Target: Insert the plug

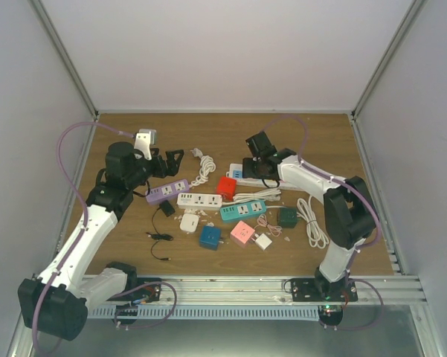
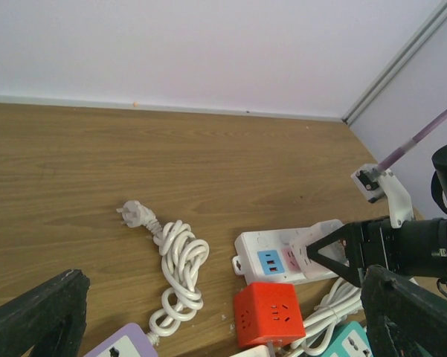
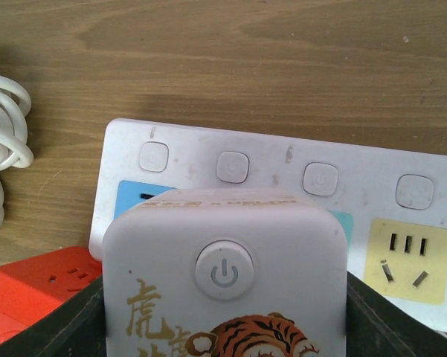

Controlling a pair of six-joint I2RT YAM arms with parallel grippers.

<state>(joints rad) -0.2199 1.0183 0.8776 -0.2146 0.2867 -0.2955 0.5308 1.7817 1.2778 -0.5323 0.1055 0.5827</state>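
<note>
My right gripper (image 1: 254,165) is shut on a pale pink-white cube adapter (image 3: 224,271) with a power button and a tiger print. It holds the adapter just above the white power strip (image 3: 402,223), over its blue and teal sockets; the yellow socket (image 3: 406,260) shows to the right. I cannot tell whether the adapter's pins touch the strip. The left wrist view shows the adapter (image 2: 311,251) over the strip (image 2: 262,247). My left gripper (image 1: 169,161) is open and empty, above the purple strip (image 1: 168,190).
A red cube socket (image 2: 271,312) lies beside the white strip. A coiled white cable (image 2: 180,268) with a loose plug (image 2: 131,213) lies to the left. Several more strips, cubes and cables crowd the table's middle (image 1: 238,216). Walls enclose the table on three sides.
</note>
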